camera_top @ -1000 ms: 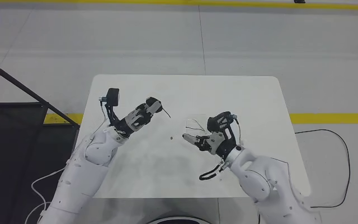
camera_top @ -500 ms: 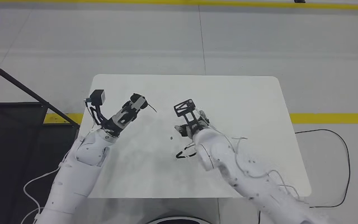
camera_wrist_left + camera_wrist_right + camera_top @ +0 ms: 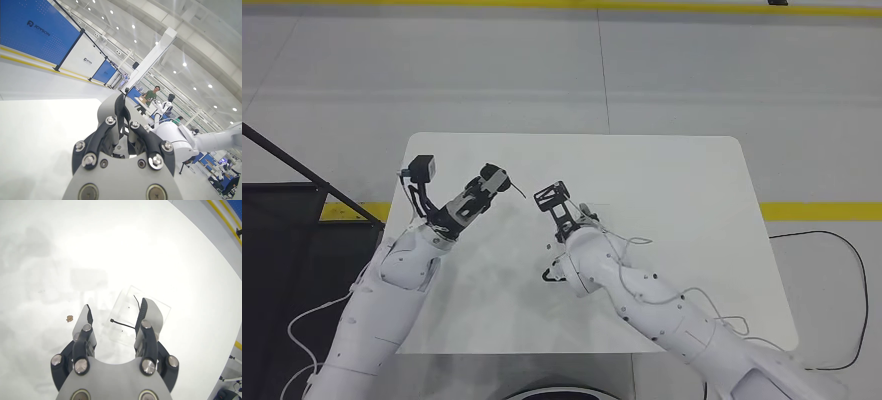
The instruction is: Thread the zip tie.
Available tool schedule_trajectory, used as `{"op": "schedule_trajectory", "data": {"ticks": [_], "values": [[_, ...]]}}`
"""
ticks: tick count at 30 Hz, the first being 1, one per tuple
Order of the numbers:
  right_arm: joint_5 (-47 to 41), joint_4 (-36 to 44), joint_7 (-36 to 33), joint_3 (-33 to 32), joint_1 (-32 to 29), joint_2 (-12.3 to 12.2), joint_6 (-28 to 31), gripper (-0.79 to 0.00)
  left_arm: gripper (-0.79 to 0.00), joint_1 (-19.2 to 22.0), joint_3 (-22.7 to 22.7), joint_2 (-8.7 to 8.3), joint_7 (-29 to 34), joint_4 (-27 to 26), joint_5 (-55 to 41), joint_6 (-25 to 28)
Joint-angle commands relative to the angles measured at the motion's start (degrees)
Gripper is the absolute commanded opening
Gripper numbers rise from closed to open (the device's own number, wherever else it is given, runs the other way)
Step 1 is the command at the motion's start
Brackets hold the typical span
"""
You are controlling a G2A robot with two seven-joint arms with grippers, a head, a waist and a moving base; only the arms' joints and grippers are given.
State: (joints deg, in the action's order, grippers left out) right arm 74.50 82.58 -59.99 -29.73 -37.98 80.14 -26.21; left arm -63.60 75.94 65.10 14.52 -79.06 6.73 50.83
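Top view, left of centre: left gripper (image 3: 494,180) pinches zip tie (image 3: 516,190) aloft, seemingly for threading; right gripper (image 3: 115,303) gapes wide.

White table (image 3: 682,170) with rounded corners is standing on a pale grey floor (image 3: 442,70). 2 yellow stripes (image 3: 822,211) are running across that floor — 1 far behind the table, 1 showing on both sides of it. A dark panel (image 3: 282,240) with a black bar is lying beside the table's left edge. In the left wrist view, blue-and-white partition panels (image 3: 37,32) are lining the hall, a white column (image 3: 151,56) is rising to the ceiling, and rows of round lamps (image 3: 133,26) are shining overhead.
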Motion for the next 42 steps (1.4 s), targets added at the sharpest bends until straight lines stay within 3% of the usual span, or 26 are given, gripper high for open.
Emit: {"op": "schedule_trajectory", "data": {"ticks": [1,27,36,42], "values": [[1.1,0.0,-0.6,0.0,-0.3,0.3,-0.2,-0.351,-0.785,0.0,0.0,0.02,-0.1,-0.2,0.1,-0.1],[5.9,-1.7,-3.4,-5.8,-3.9,3.3,5.5,-0.511,-0.785,-0.1,0.7,0.10,0.6,-0.8,-0.4,-0.7],[7.7,-2.2,-3.4,-7.3,-4.7,4.3,6.4,-0.705,-0.785,-0.2,0.9,0.07,1.2,-0.7,-1.1,-0.5],[10.0,-1.0,-3.3,-8.4,-6.0,4.7,6.4,-0.699,-0.785,0.2,0.6,0.15,1.7,-0.4,-1.6,-0.6]]}}
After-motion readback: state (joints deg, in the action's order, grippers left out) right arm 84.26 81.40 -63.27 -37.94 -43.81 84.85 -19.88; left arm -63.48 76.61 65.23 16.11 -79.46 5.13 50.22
